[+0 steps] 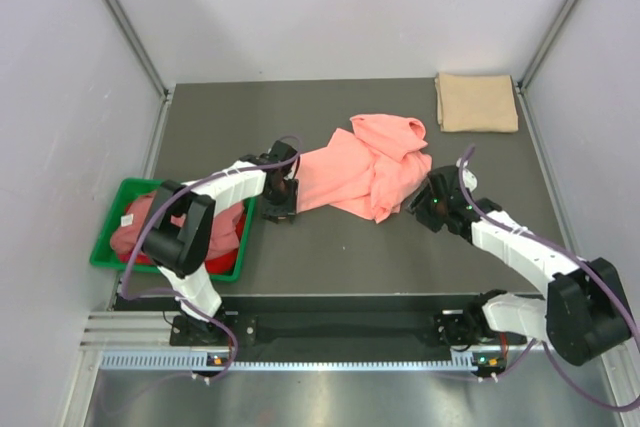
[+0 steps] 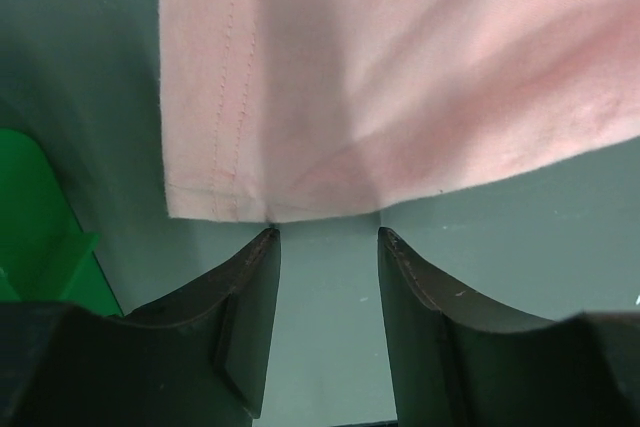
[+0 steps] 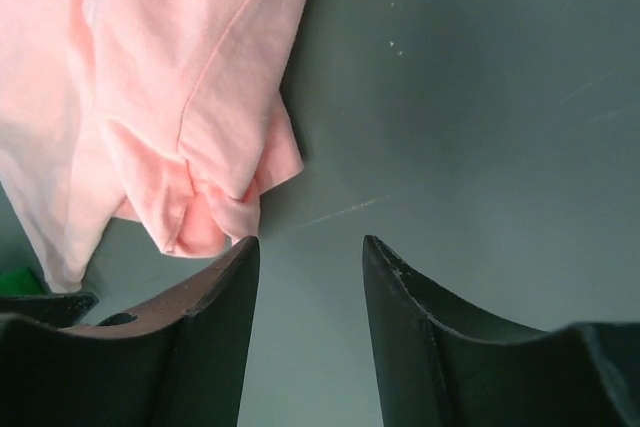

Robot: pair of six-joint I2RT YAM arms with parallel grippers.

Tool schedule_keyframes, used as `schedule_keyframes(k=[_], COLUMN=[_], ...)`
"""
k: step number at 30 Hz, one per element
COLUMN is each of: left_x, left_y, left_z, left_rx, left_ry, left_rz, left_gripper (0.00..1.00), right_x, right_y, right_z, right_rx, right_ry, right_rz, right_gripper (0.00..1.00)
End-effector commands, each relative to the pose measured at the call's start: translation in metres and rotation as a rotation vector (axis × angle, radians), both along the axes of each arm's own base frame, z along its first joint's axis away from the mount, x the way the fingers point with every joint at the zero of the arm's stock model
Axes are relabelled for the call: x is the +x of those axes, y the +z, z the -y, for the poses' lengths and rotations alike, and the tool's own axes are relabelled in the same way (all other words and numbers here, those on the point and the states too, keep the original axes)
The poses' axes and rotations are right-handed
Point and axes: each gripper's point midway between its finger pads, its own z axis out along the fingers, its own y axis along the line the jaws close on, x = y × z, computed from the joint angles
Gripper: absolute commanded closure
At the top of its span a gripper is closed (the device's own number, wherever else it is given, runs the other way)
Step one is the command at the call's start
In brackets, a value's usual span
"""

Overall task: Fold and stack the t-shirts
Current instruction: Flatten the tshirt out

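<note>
– Step call on this one?
– Spreading, I'd say, before any fold. Salmon-pink t-shirt (image 1: 365,172) lies bunched in the middle of the table (image 1: 330,257), not flat and not folded.
– Rest of the t-shirts?
– Tan t-shirt (image 1: 477,102) sits folded at the far right corner, well apart, so that looks like the stack's start. Pink and red t-shirts (image 1: 128,235) are heaped in the green bin (image 1: 165,273) at left.
– Grippers?
– Left gripper (image 2: 328,232) is low at the shirt's left end. Its fingers are apart with nothing between them, and the hemmed edge lies just past the tips. Touching or not, can't tell.
– Right?
– Right gripper (image 3: 305,242) is at the shirt's right side. Fingers apart there too, only bare table in the gap. A bunched corner of cloth sits just beside one finger, not in the gap.
– Next move?
– My read: each arm has to get cloth between its fingers and pinch. Left only needs to push forward onto the hem. Right is offset, so it needs to shift sideways toward that corner first. Then both pull apart to flatten the shirt.
</note>
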Motion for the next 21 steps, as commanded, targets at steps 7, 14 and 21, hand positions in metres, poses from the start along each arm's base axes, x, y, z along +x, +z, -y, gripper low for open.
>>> schedule_keyframes(k=[7, 14, 21], left_x=[0.015, 0.02, 0.023], left_y=[-0.002, -0.002, -0.007], left_z=[0.001, 0.003, 0.003], left_rx=[0.022, 0.022, 0.034], left_ry=[-0.033, -0.042, -0.042], left_rz=[0.057, 0.063, 0.061], left_gripper=[0.52, 0.52, 0.57], right_x=[0.027, 0.038, 0.041], right_y=[-0.009, -0.02, -0.039], right_z=[-0.015, -0.024, -0.023], right_rx=[0.08, 0.097, 0.08], right_ry=[-0.007, 0.002, -0.009], right_rz=[0.054, 0.047, 0.016], right_gripper=[0.53, 0.52, 0.52])
